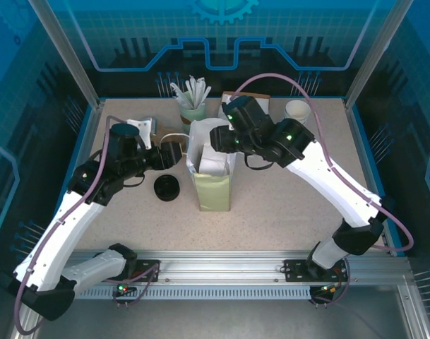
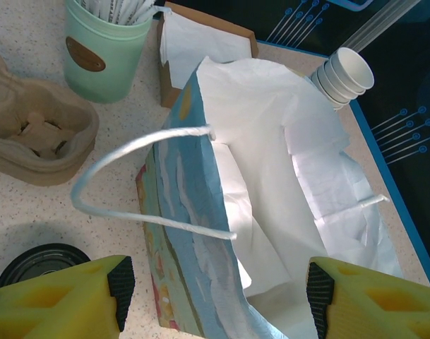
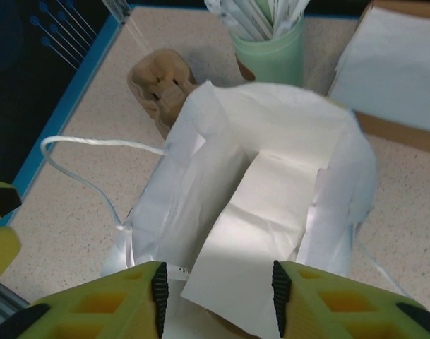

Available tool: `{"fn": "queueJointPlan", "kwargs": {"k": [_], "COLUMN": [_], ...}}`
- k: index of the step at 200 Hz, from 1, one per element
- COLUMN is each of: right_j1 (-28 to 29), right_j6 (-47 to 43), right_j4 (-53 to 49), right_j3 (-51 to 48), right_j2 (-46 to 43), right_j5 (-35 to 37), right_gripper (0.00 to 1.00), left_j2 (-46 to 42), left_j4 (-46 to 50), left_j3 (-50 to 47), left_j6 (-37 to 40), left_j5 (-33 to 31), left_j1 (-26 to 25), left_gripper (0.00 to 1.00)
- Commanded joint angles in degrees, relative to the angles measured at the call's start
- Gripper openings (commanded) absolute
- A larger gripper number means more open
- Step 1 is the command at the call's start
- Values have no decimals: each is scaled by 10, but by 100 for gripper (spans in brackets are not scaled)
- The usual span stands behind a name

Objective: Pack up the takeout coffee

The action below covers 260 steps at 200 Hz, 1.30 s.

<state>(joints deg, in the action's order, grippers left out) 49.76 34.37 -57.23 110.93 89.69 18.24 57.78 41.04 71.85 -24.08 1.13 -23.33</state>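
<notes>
**In the paper bag [image 1: 213, 187], the takeout coffee [image 1: 166, 188] is already packed**

Nearest you, loose black lids lie on the worktop [image 1: 271, 212]. They are just beside the bag's left wall and outside it. Your left end effector [image 2: 219, 286] hangs close by with its fingers well apart, straddling the bag's near rim and clamping nothing. The loose string handle [image 2: 130, 152] loops out just ahead of it.

I judge the step in hand to be readying the bag mouth. Get that handle clear of the fingers before you go down.

Farther on, your right end effector [image 3: 219, 293] sits over the mouth with its fingers apart. A white napkin inside the bag lies in the gap; I cannot tell whether it touches the pads.

Beyond the bag, the mint cup of stirrers [image 2: 105, 53] and the stack of white cups [image 2: 345, 74] stand close, so swing wide of them.
</notes>
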Motion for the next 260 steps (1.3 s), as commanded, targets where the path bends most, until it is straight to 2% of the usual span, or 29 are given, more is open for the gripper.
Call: {"fn": "queueJointPlan", "kwargs": {"k": [1,37,62,76,94,99,136,168,219,260], "right_j1": [-19,-63,-108,-152,-210,-228,-344,-413,-426,-429], "right_j6": [-46,-101,-144,-157,-164,-164,-182,-215,-252,-323], "right_j4": [22,48,103,138,186,200,326,473,706,901], "right_j3": [10,-44,-149,-223,-326,-355,-534,-668,-784,-838], "right_j2": [-43,-109,-178,-219,-266,-279,-343,-333,-214,-115], "right_j5": [27,65,97,97,125,129,102,55,87,14], "right_gripper": [47,57,69,75,96,99,100,100,100,100], "left_j2": [2,-7,-25,-39,-57,-62,-83,-68,26,94], "left_j4": [-31,-90,-155,-202,-272,-294,-439,-571,-651,-726], "left_j3": [22,1,-46,-88,-153,-173,-307,-414,-475,-501], "left_j6": [-3,-1,8,20,38,46,99,154,172,159], "left_j5": [-18,-46,-105,-135,-183,-192,-280,-282,-262,-241], "left_j1": [23,86,125,145,165,169,184,194,223,238], "left_gripper": [68,70,78,83,98,99,99,99,99,99]}}
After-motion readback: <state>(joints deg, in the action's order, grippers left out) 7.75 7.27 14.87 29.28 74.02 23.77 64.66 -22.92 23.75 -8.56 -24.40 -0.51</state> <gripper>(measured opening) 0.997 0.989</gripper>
